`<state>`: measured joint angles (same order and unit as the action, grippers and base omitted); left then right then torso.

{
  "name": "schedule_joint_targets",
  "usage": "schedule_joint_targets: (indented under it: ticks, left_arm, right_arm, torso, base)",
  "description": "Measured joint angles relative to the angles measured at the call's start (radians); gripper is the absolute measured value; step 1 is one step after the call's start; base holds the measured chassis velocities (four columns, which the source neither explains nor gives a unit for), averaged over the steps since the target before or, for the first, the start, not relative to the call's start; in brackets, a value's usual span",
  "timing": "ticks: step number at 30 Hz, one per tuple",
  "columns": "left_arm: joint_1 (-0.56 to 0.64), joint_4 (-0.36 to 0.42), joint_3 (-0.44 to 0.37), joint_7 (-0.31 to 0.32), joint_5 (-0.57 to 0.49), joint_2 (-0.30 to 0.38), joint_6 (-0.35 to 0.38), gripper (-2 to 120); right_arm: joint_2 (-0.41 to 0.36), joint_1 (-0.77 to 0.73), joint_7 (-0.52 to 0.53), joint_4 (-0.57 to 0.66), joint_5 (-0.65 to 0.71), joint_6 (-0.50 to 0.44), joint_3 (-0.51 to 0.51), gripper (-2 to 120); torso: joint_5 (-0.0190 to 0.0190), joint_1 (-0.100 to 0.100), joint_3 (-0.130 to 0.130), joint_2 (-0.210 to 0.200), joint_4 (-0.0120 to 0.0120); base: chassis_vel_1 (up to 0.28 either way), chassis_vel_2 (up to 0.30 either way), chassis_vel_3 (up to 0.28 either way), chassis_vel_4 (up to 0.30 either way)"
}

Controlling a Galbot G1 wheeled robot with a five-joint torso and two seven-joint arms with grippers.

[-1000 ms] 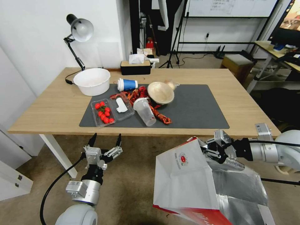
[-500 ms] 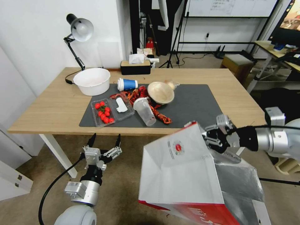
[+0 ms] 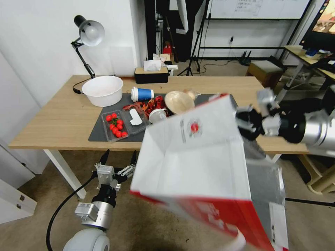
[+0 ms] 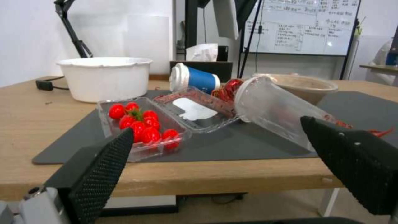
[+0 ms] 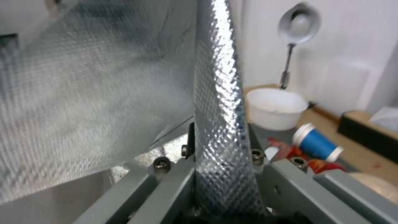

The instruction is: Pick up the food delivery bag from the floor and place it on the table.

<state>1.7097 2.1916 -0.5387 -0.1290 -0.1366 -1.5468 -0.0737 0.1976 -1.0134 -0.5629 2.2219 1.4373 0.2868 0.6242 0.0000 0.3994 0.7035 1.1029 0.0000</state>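
The food delivery bag is white with a small round red logo, a red bottom panel and a quilted silver foil lining. The counter is light wood with a dark grey mat; on it sit a white bowl, a blue cup with a white lid and red cherry tomatoes in a clear tray. The left gripper has black, dot-textured fingers on a silver body, and the floor is stained beige-grey.

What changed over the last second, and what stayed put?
The right hand, clamped on the food delivery bag's rim, has lifted the bag up and toward the table, so it now overlaps the mat. The left hand stayed open below the table edge; the table items haven't moved.
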Motion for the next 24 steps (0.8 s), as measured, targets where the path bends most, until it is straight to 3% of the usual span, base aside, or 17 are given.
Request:
schedule_joint_targets:
  ticks: [7,10,13,15,17,19,21,23,24]
  left_arm:
    - [0.003,0.002,0.002,-0.002,0.004,-0.004,-0.002,100]
    - [0.007,0.005,0.002,-0.003,0.006,-0.006,-0.007,100]
    - [0.009,0.006,0.002,-0.003,0.009,-0.007,-0.011,100]
    - [0.01,0.007,0.002,-0.005,0.017,-0.01,-0.015,100]
    - [0.011,0.007,0.002,-0.005,0.018,-0.011,-0.016,100]
    - [0.013,0.008,0.003,-0.006,0.022,-0.013,-0.017,100]
    - [0.013,0.009,0.004,-0.007,0.023,-0.013,-0.017,100]
    - [0.015,0.01,0.006,-0.009,0.028,-0.017,-0.018,100]
    - [0.015,0.01,0.006,-0.009,0.028,-0.017,-0.018,100]
  right_arm:
    - [0.033,0.04,0.128,-0.004,0.045,-0.009,0.036,0]
    - [0.066,0.067,0.285,0.004,0.058,-0.02,0.051,0]
    - [0.079,0.072,0.359,0.009,0.056,-0.022,0.059,0]
    - [0.102,0.068,0.502,0.014,0.033,-0.023,0.081,0]
    - [0.107,0.067,0.53,0.015,0.029,-0.022,0.088,0]
    - [0.13,0.071,0.669,0.014,0.022,-0.003,0.107,0]
    - [0.134,0.073,0.691,0.014,0.023,0.001,0.109,0]
    - [0.167,0.089,0.842,0.003,0.036,0.025,0.11,0]
    - [0.167,0.089,0.842,0.003,0.036,0.025,0.11,0]
  torso:
    - [0.0,0.0,0.0,0.0,-0.0001]
    - [0.0,0.0,0.0,0.0,0.0]
    - [0.0,0.0,0.0,0.0,-0.0001]
    - [0.0,0.0,0.0,-0.001,0.0]
    - [0.0,0.0,0.0,-0.001,-0.0001]
    - [0.0,0.0,0.0,-0.001,-0.0001]
    - [0.0001,0.0,0.0,-0.001,-0.0001]
    - [0.0,0.0,-0.001,-0.001,0.0]
    - [0.0,0.0,-0.001,-0.001,0.0]
  base:
    - [0.0,0.0,0.0,0.0]
    - [0.0,0.0,0.0,0.0]
    - [0.0,0.0,0.0,0.0]
    - [0.0,0.0,0.0,0.0]
    - [0.0,0.0,0.0,0.0]
    - [0.0,0.0,0.0,0.0]
    - [0.0,0.0,0.0,0.0]
    - [0.0,0.0,0.0,0.0]
    - [0.0,0.0,0.0,0.0]
